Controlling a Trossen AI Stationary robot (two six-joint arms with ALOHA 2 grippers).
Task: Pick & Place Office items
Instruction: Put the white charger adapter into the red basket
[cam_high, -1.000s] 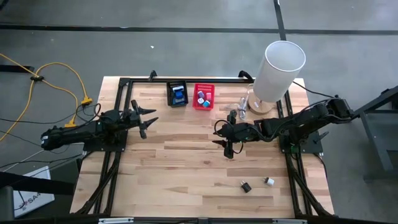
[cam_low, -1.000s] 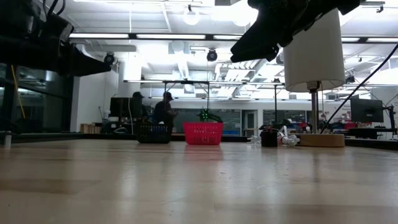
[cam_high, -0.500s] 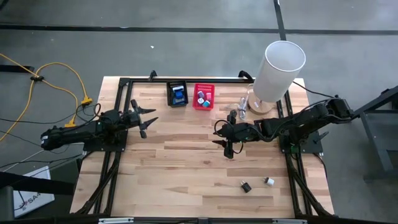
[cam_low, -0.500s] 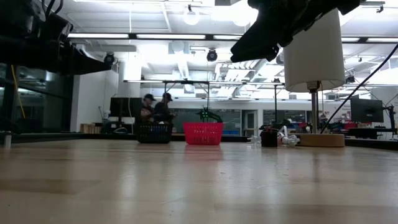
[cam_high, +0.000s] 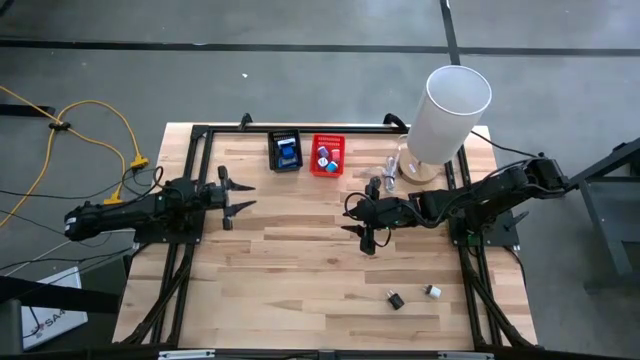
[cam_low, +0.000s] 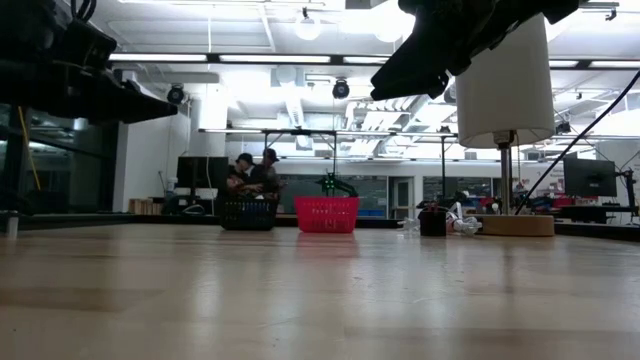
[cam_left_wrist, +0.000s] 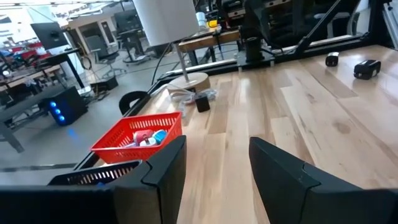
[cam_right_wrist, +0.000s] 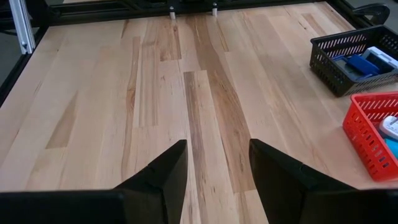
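Both end effectors are held spread and empty – left (cam_high: 228, 197), right (cam_high: 362, 222); two small items, apparently plug adapters, await pickup on the table (cam_high: 300, 270) for the red basket (cam_high: 326, 155)

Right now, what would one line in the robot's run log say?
left hand: open, empty, above table | right hand: open, empty, mid-table | red basket: holds items | two small pieces: loose on table

Two arms, both matte black, jointed segments w/ black cabling along links. Left hand (cam_high: 232, 195): two slim dark prongs, forked tip. Right hand (cam_high: 365, 232): same build, blocky wrist housing. Wrist cams: fingers (cam_left_wrist: 166, 171) broad, angular, flat black, bevelled inner faces; same on right fingers (cam_right_wrist: 163, 177).
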